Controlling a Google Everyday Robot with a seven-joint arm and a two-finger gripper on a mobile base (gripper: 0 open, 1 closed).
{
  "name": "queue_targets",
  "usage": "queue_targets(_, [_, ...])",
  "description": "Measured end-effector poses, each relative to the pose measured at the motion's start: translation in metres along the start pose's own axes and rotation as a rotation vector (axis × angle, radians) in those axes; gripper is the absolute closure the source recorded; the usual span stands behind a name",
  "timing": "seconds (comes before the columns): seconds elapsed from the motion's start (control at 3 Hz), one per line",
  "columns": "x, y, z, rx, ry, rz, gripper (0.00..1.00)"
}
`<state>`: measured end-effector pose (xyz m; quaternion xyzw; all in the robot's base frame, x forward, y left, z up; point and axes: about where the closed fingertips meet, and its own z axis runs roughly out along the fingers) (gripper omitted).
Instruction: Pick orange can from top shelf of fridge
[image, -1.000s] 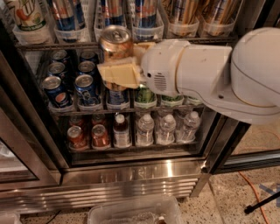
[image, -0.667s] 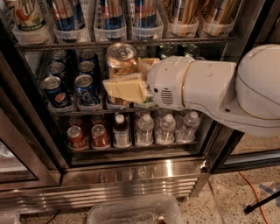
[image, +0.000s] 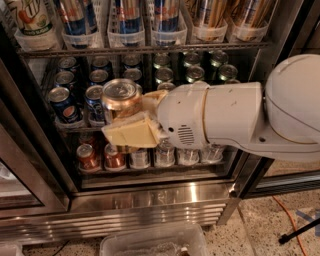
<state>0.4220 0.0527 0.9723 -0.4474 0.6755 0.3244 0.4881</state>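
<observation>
The orange can (image: 120, 100), shiny copper with a silver lid and pull tab, is held upright in my gripper (image: 131, 117) in front of the fridge's middle rack. The cream fingers (image: 132, 132) are shut on its body, one below in front and one behind. The white arm reaches in from the right. The top shelf (image: 145, 50), a grey wire rack with clear trays of tall slim cans, runs across the top of the view above the can. The fridge (image: 165, 197) shows its stainless-steel base below.
Blue cans (image: 62, 102) and green cans (image: 192, 67) stand on the middle rack. Reddish-copper short cans (image: 87, 157) and small bottles sit on the bottom rack. A clear plastic bin (image: 152, 242) lies on the floor in front. An orange cable (image: 292, 220) runs at the right.
The gripper with the orange can has moved down and out from the top shelf, toward the camera; the can now hangs in front of the middle rack.
</observation>
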Motion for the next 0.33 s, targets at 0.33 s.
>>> queue_targets(0.33, [0.0027, 0.0285, 0.0034, -0.100, 0.075, 0.004, 1.00])
